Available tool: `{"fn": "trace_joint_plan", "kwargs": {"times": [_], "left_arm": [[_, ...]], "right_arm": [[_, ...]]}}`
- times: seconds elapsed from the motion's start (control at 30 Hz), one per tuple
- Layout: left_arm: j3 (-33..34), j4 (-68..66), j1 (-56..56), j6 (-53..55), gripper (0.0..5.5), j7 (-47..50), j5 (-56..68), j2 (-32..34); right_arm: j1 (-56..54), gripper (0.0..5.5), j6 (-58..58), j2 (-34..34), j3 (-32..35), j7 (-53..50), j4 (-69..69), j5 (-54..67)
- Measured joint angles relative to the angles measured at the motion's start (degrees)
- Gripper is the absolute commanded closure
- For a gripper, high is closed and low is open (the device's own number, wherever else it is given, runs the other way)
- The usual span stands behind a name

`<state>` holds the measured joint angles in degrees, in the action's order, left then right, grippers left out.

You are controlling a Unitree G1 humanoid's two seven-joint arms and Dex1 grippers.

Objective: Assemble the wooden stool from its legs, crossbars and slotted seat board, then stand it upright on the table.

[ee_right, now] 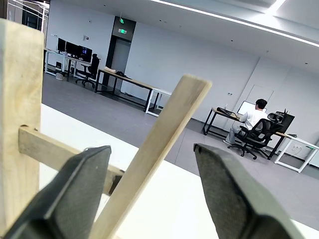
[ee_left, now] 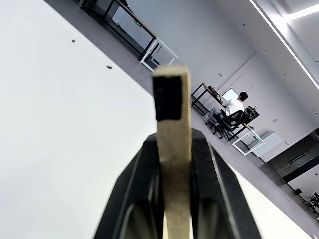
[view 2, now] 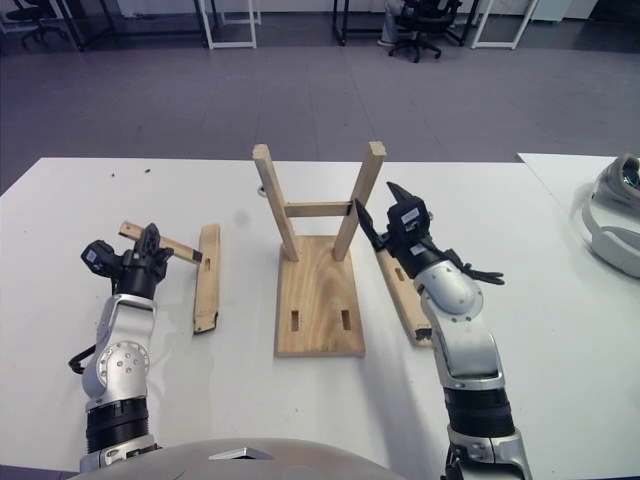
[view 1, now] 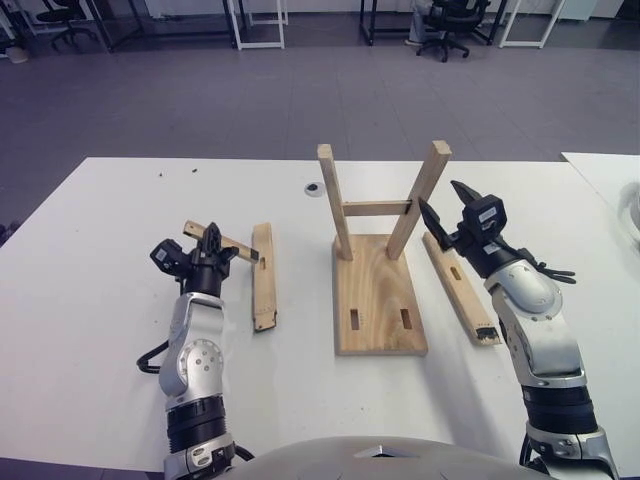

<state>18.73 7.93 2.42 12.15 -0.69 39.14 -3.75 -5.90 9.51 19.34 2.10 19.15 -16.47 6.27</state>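
Observation:
The slotted seat board (view 1: 378, 300) lies flat mid-table. Two legs (view 1: 334, 200) (view 1: 421, 198) stand up from its far end, joined by a crossbar (view 1: 376, 208). My right gripper (view 1: 442, 198) is open just right of the right-hand leg (ee_right: 154, 149), which shows between its fingers (ee_right: 70, 199) in the right wrist view. My left gripper (view 1: 212, 244) is shut on a thin loose crossbar (ee_left: 172, 124) low over the table at the left. One loose leg (view 1: 263, 272) lies beside it, and another (view 1: 458, 290) lies right of the board under my right arm.
A small dark mark (view 1: 313, 188) sits on the table behind the stool. A white headset-like object (view 2: 615, 215) rests on a neighbouring table at the right. The near part of the white table (view 1: 90, 330) is bare.

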Motion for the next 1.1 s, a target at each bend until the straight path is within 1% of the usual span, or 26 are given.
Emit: {"fn": "trace_joint_plan", "kwargs": {"times": [0.43, 0.93, 1.03, 1.1], "left_arm": [[-0.15, -3.19, 0.45, -2.15, 5.1, 0.22, -1.59, -0.77], [-2.24, -6.45, 1.43, -4.65, 5.1, 0.15, -3.89, -0.5], [-3.24, -5.96, 1.57, -3.89, 5.1, 1.26, -6.11, 0.28], [-5.25, -4.31, 0.18, -2.22, 5.1, 1.45, -9.6, 2.68]], "right_arm": [[0.0, 2.4, -0.89, -1.8, -1.78, -0.74, 0.97, -1.29], [0.02, 2.4, -1.2, -2.48, -2.91, -0.78, 1.29, -1.9], [0.02, 2.4, -1.28, -2.53, -3.31, -0.86, 1.38, -2.02], [0.02, 2.4, -1.35, -2.52, -3.4, -0.93, 1.49, -2.27]]}}
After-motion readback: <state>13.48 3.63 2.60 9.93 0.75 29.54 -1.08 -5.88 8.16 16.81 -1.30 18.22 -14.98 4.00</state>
